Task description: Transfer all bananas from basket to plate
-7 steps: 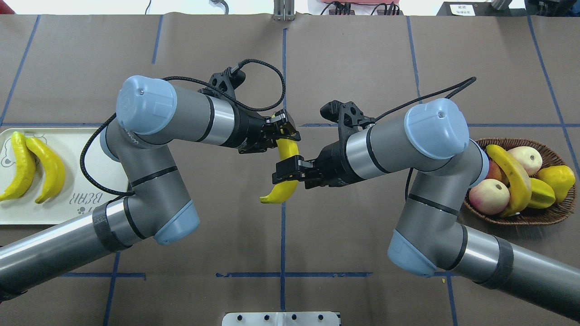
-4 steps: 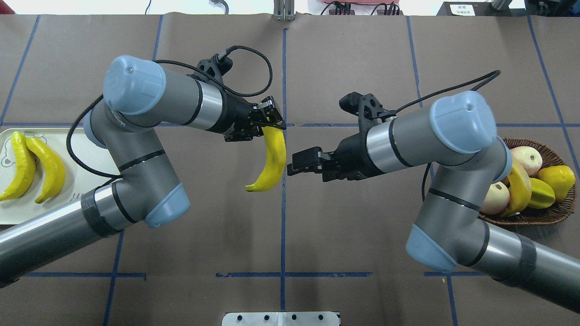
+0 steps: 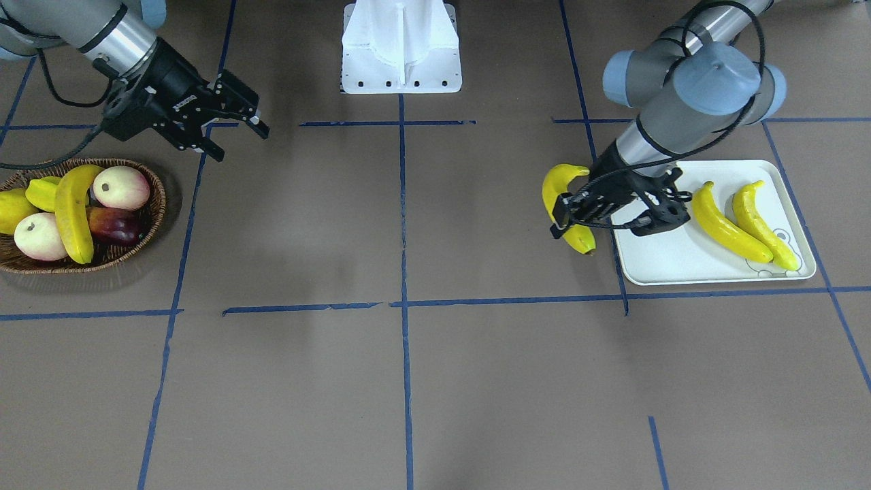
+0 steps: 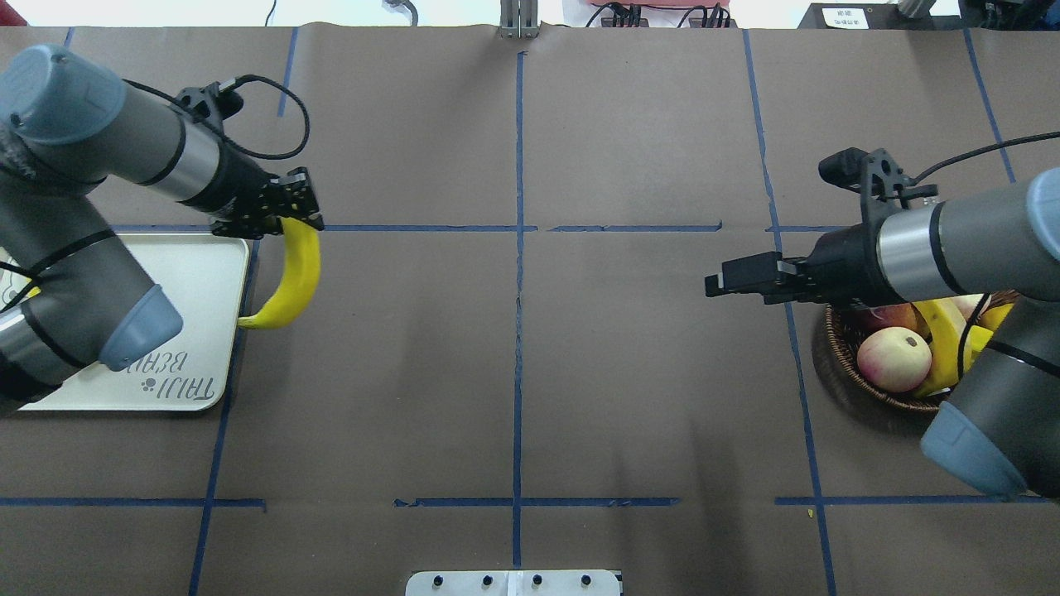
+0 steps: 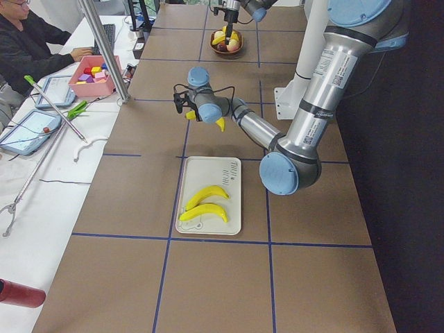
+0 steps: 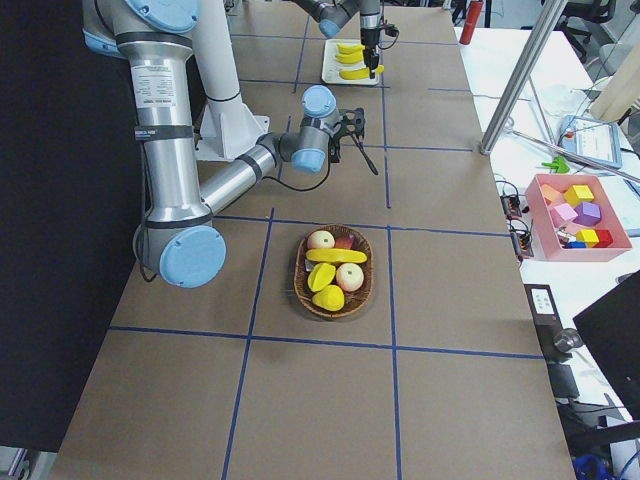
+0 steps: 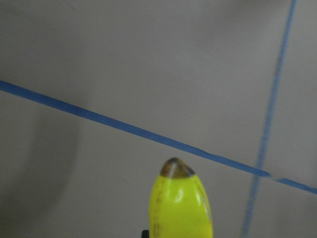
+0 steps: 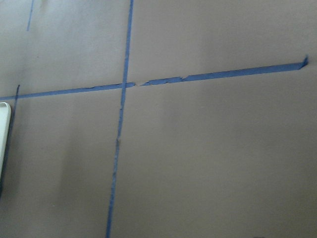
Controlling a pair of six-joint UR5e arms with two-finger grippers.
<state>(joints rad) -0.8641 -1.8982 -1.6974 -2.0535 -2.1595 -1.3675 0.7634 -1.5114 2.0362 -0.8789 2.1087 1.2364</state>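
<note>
Yellow banana (image 4: 302, 273) hangs clamped in left tool (image 4: 300, 218) beside plate (image 4: 207, 281) | right tool (image 3: 240, 143) pointing steeply down, parted, empty

Four bananas (image 3: 728, 224), one basket (image 3: 102, 264) and one plate (image 3: 667, 262).

— What is the table (image 4: 513, 372) like?
— Brown all over, with blue lines (image 4: 517, 248) that make big squares.
— What sits on it?
— A white plate (image 4: 199, 281) at one end and a brown basket (image 3: 102, 264) at the other, well apart. A white base (image 3: 401, 54) stands in the middle of the robot's edge.
</note>
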